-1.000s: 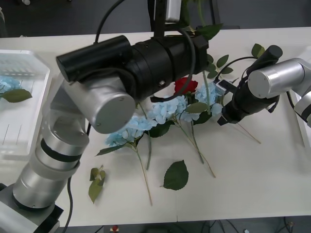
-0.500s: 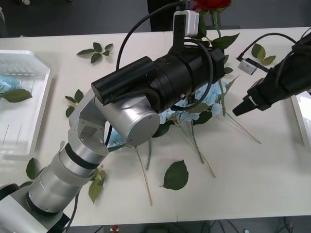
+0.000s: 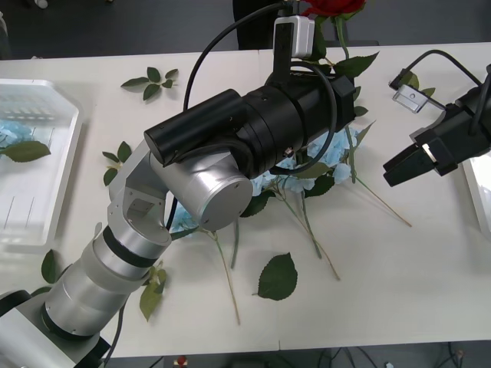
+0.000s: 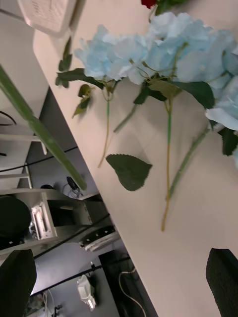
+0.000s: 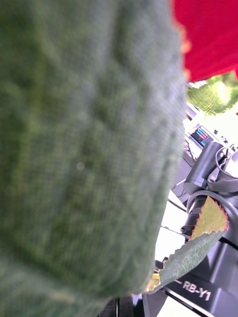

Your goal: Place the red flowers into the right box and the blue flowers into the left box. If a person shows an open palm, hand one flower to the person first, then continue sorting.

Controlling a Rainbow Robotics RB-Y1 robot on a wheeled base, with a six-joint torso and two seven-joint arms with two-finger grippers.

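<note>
A red flower is up in the air at the far edge of the table, its stem and leaves hanging by my left gripper, which is shut on it; the left wrist view has its petals and a leaf pressed close. Several blue flowers lie heaped on the table under my left arm, and their heads and stems fan out below my right gripper. One more blue flower lies in the left box. My right gripper hovers open and holds nothing, right of the heap, near the right box's rim.
A loose green leaf lies in front of the heap. Leaf sprigs are scattered at the table's back left and front left. A green stem slants close past the right wrist camera. The table's front edge runs near.
My left arm shifted the already raised red flower slightly at the far edge, then held still. My right gripper drew back from the heap toward the right.
</note>
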